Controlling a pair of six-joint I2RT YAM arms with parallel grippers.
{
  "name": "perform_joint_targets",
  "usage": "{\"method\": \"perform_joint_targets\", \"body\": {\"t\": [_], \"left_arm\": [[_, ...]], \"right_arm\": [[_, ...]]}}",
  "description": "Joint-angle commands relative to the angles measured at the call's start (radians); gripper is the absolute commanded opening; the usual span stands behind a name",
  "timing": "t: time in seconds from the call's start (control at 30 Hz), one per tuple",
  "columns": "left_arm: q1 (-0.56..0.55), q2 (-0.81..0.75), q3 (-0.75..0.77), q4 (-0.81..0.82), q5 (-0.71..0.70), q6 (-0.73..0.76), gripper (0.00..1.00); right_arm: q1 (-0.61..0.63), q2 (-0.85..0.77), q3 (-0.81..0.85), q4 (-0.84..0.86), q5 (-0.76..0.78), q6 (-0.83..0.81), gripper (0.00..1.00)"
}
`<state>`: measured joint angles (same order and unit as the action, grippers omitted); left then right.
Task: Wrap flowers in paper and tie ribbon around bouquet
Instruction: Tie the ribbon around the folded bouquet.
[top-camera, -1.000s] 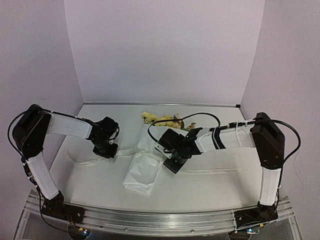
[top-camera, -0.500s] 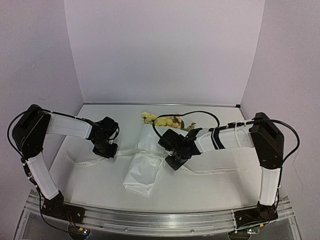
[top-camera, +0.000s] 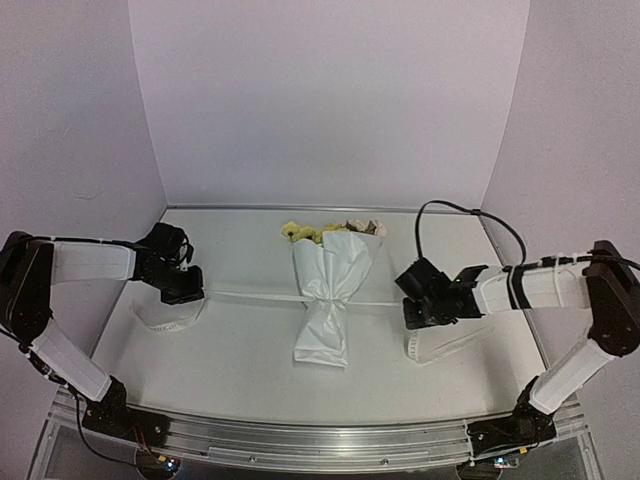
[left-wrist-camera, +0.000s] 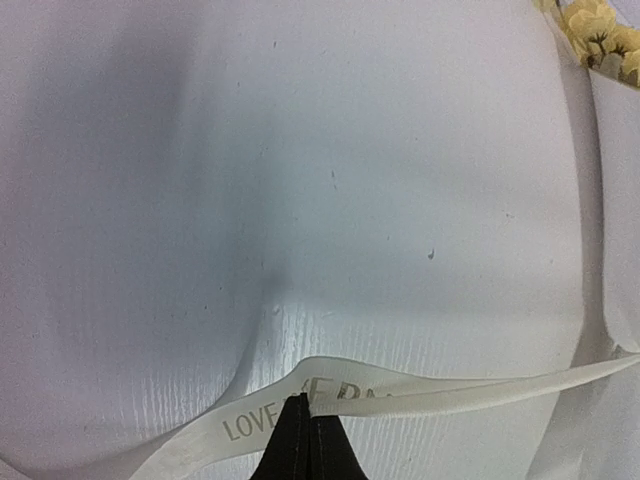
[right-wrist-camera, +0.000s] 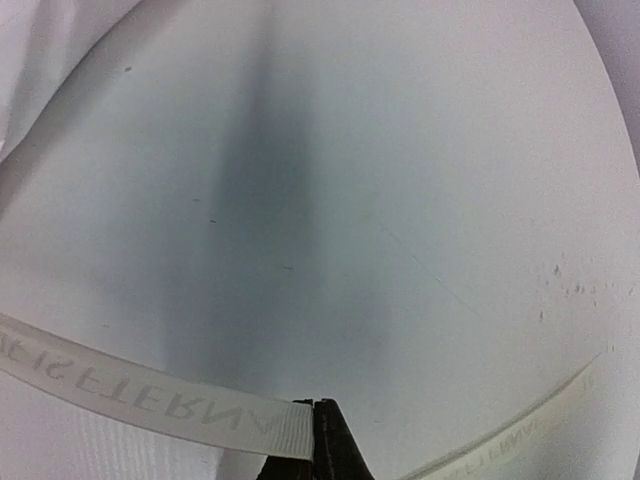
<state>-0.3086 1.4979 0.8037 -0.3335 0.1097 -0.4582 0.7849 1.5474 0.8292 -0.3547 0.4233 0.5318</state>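
The bouquet (top-camera: 328, 300), a white paper (top-camera: 322, 340) cone with yellow and cream flowers (top-camera: 318, 234) at its far end, lies mid-table, pinched in at its waist. The cream lettered ribbon (top-camera: 250, 296) runs across that waist, stretched between both grippers. My left gripper (top-camera: 187, 295) is shut on the ribbon (left-wrist-camera: 450, 388) left of the bouquet; its tips (left-wrist-camera: 305, 402) pinch it beside the word LOVE. My right gripper (top-camera: 409, 318) is shut on the ribbon (right-wrist-camera: 150, 385) to the right, tips (right-wrist-camera: 314, 404) closed on it. Flowers (left-wrist-camera: 598, 30) show at the left wrist view's corner.
A loose ribbon tail (top-camera: 165, 321) curls on the table below my left gripper, and another tail (top-camera: 445, 344) lies near my right gripper. Pale walls enclose the table on three sides. A black cable (top-camera: 450, 215) arcs over the right arm.
Both grippers have pulled apart, left going left and right going right, drawing the ribbon tight across the bouquet. The right gripper closed on the ribbon. The bouquet shifted right and now lies straighter.
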Motion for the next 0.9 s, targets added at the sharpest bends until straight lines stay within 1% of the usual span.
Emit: {"method": "perform_joint_targets", "body": {"t": [0.0, 0.1, 0.27, 0.37, 0.5, 0.57, 0.7, 0.87], "left_arm": [[0.1, -0.074, -0.045, 0.016, -0.016, -0.058, 0.0], [0.101, -0.085, -0.053, 0.019, -0.029, -0.078, 0.0], [0.134, -0.11, -0.076, 0.026, -0.031, -0.111, 0.0], [0.186, -0.134, -0.111, 0.04, -0.004, -0.126, 0.0], [0.288, -0.165, -0.169, 0.082, 0.101, -0.14, 0.0], [0.302, -0.167, -0.181, 0.091, 0.123, -0.143, 0.0], [0.304, -0.173, -0.191, 0.101, 0.12, -0.154, 0.0], [0.305, -0.198, -0.196, 0.101, 0.103, -0.163, 0.0]], "right_arm": [[-0.099, -0.14, -0.147, -0.078, 0.091, 0.148, 0.0], [-0.119, -0.171, -0.163, -0.078, 0.081, 0.158, 0.0], [-0.145, -0.216, -0.182, -0.08, 0.048, 0.168, 0.0], [-0.172, -0.255, -0.211, -0.092, 0.042, 0.195, 0.0], [-0.238, -0.307, -0.289, -0.094, -0.004, 0.251, 0.0], [-0.24, -0.338, -0.31, -0.095, -0.008, 0.246, 0.0], [-0.24, -0.381, -0.324, -0.128, -0.031, 0.226, 0.0], [-0.205, -0.398, -0.259, -0.256, -0.054, 0.136, 0.0]]}}
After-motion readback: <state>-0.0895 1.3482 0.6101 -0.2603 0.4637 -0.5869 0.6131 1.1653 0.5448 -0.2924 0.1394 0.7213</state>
